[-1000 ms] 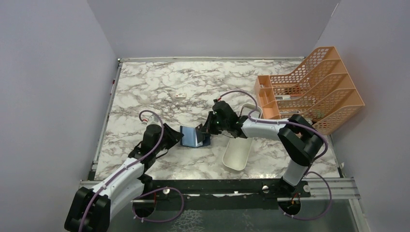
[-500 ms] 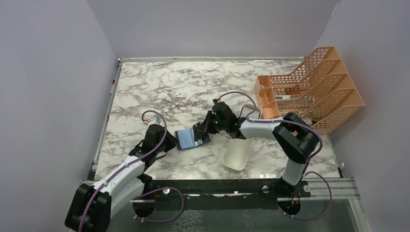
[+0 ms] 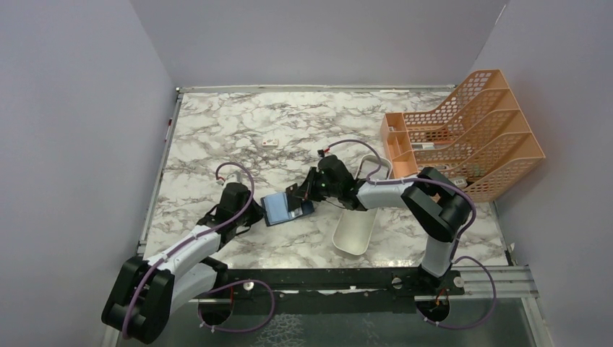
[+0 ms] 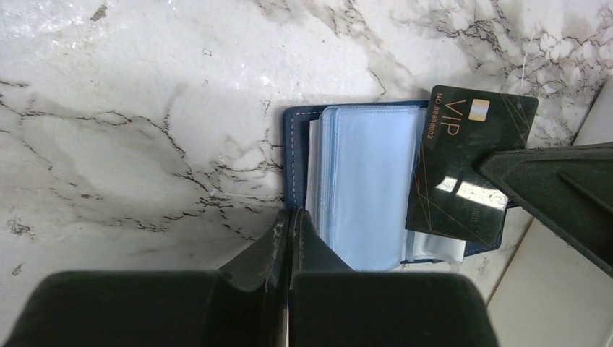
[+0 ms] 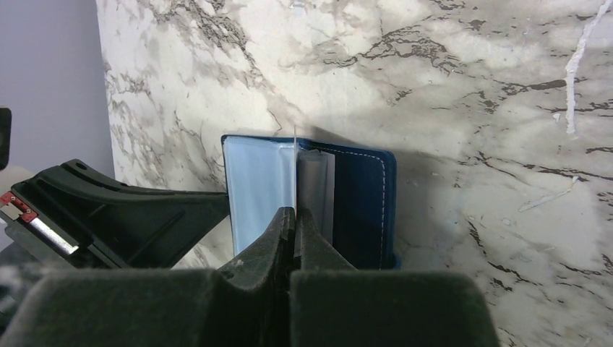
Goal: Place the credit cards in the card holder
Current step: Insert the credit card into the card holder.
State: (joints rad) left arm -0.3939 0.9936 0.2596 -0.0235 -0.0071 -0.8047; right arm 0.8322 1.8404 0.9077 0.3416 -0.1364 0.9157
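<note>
A: So, where is everything?

B: The navy-blue bifold card holder (image 3: pixel 288 208) lies open near the middle of the marble-patterned worktop (image 3: pixel 217 137), with its pale blue sleeves facing up. In the overhead view the left end effector (image 4: pixel 289 235) sits at the holder's 9 o'clock edge. Its fingers are pressed together and, as far as I can judge, nipping the stitched cover there. The right end effector (image 5: pixel 295 217) comes in from 2 o'clock, pinching a dark, glossy credit card (image 4: pixel 466 170) marked VIP, which is tilted over the 3 o'clock panel.

A: Is the card in a slot?

B: Not yet, I think. It overlaps the sleeves but sits on top of them, skewed.

A: What could spoil it?

B: Several things. The card is thin, rigid and slick, and it is held by one edge, so it could pivot in the pinch if a corner catches a sleeve lip. The sleeves are soft, clear film, loosely stacked. A skewed card may slide between two of them, or buckle one, rather than enter a pocket. The holder looks light and springy at the fold. If the left grip slips, a push from the card could skate it across the smooth surface toward the white oblong tray (image 3: pixel 354 231) at 4 o'clock.

A: Other cards?

B: I see only this one.
</note>
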